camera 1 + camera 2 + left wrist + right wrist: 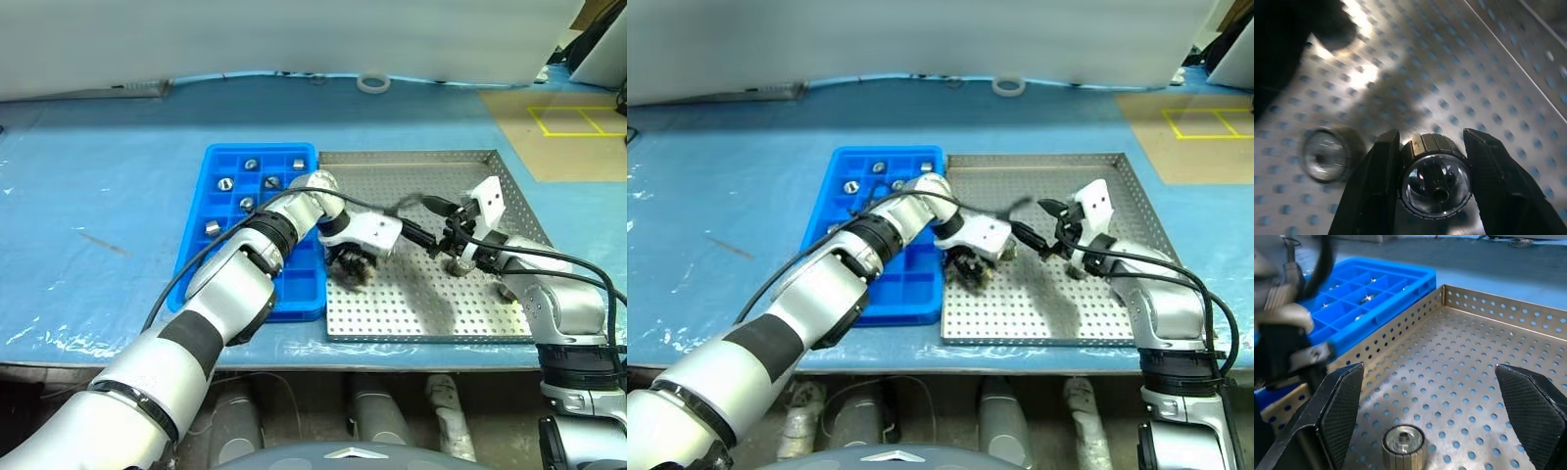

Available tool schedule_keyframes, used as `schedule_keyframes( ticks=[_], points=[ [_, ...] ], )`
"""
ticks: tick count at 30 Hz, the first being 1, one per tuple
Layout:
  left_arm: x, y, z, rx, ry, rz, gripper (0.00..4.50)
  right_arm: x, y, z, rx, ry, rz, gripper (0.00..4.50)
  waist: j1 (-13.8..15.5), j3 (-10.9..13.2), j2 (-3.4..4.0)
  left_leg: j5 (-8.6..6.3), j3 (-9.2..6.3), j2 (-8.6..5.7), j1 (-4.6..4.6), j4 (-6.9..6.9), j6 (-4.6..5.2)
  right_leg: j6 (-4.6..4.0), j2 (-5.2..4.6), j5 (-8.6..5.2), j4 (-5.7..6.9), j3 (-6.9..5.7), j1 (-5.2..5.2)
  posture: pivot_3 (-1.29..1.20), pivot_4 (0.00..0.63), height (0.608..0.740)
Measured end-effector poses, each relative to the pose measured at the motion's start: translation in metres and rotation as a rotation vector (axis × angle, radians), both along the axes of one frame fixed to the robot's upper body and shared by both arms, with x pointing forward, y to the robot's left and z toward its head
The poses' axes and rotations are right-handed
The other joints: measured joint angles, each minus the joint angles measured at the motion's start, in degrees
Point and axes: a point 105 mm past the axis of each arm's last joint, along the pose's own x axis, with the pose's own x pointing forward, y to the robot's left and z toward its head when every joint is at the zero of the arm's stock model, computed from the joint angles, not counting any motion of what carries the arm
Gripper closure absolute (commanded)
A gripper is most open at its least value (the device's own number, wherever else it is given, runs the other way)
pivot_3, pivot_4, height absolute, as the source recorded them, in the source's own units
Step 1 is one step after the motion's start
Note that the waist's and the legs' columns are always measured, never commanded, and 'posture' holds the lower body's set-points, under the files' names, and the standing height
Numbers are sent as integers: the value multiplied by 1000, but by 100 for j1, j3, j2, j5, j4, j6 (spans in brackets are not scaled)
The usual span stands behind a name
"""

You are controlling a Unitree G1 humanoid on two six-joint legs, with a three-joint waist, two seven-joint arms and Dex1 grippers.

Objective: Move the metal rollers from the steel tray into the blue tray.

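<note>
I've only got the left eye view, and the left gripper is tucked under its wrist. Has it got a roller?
Observer: Yes, the left gripper is shut on a metal roller, end facing its camera.
Operator: Anything else near it?
Observer: A second roller lies loose on the steel tray beside it.
Operator: And the other arm?
Observer: The right gripper is open, with the loose roller standing on end on the tray between its fingers, untouched.

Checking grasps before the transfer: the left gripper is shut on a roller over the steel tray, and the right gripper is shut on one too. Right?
Not quite. The left gripper is shut on a roller over the steel tray, but the right wrist view shows the right gripper open, with another roller lying free on the tray between its fingers.
</note>
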Motion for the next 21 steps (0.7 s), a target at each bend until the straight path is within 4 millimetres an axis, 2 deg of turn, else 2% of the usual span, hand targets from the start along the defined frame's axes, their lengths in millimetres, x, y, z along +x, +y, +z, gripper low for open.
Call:
schedule_keyframes(
  ticks=[3,5,8,11,13,16,18,21],
  points=[
    [23,-2,34,-326,43,214,2810,6,4,20,62,-61,16,0,-1,-1,2,0,0,4,2,2,0,-1,3,1,4,-2,0,-378,150,740],
    [34,7,45,-498,61,334,2810,10,2,36,86,-106,21,0,10,-2,4,2,-1,6,0,0,2,-1,3,0,3,-7,0,-354,150,740],
    [45,38,55,-725,57,508,2810,14,13,38,117,-102,74,0,9,-2,4,5,-1,13,-4,-6,7,-2,9,0,2,-13,-6,-291,150,740],
    [47,71,65,-908,27,679,2810,21,22,27,127,-51,110,0,79,-1,3,6,-3,20,-23,-4,8,-3,9,0,-1,-25,-17,-227,150,740],
    [44,94,73,-1010,2,782,2810,25,28,24,133,-35,137,0,152,0,2,6,-2,20,-29,-1,10,-3,8,0,-1,-26,-22,-177,150,740],
    [28,132,81,-1100,-46,886,2810,33,43,25,134,-35,198,0,217,0,1,5,-2,23,-29,-2,8,-3,7,0,-1,-30,-21,-112,150,740],
    [14,152,73,-1088,-49,952,2810,37,53,26,127,-39,245,0,293,0,1,6,-3,29,-28,-3,4,-3,9,0,-1,-33,-21,-67,150,740],
    [-9,177,50,-1006,-23,1042,2810,40,68,25,124,-21,320,0,385,1,0,6,-3,42,-28,-5,-8,-3,11,-1,-1,-39,-21,-2,150,740]
  ],
)
